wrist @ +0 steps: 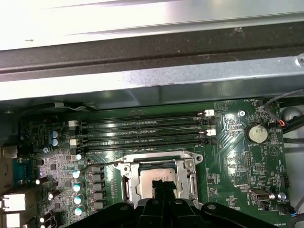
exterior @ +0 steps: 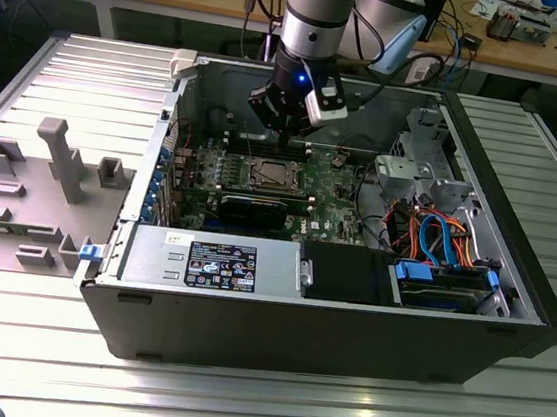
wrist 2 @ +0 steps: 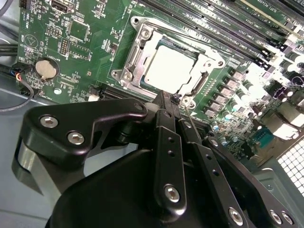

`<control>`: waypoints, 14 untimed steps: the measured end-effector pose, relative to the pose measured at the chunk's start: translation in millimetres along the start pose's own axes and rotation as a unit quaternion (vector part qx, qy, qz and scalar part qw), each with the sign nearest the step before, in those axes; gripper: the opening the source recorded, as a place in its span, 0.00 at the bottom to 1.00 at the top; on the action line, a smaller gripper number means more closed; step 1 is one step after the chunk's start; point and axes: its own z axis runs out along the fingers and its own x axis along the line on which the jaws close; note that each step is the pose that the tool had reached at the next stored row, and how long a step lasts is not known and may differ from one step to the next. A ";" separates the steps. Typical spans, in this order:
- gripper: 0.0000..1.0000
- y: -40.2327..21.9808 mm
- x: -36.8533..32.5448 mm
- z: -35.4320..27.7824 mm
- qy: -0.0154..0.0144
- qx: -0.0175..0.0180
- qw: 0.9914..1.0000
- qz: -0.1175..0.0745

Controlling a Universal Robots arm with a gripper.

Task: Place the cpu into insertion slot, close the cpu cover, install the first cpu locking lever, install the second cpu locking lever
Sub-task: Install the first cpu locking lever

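Exterior view: open computer case (exterior: 507,325) on the ribbed tabletop (exterior: 236,405), motherboard (exterior: 339,210) inside, pincer (exterior: 285,134) hanging just above the insertion slot (exterior: 274,175). Both wrist views: cpu (wrist 2: 170,68) seated in the slot, cpu cover (wrist 2: 137,52) closed around it. Second wrist view: pincer fingers (wrist 2: 164,107) drawn narrow, holding nothing, tips beside the slot's rim.

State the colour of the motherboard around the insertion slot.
Green; the motherboard around the insertion slot shows best in the second wrist view.
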 end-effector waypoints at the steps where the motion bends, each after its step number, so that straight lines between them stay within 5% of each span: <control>1: 0.11 0.0 0.0 0.0 0.000 0.000 1.000 -0.002; 14: 0.11 0.1 0.0 -0.7 0.000 0.000 1.000 -0.009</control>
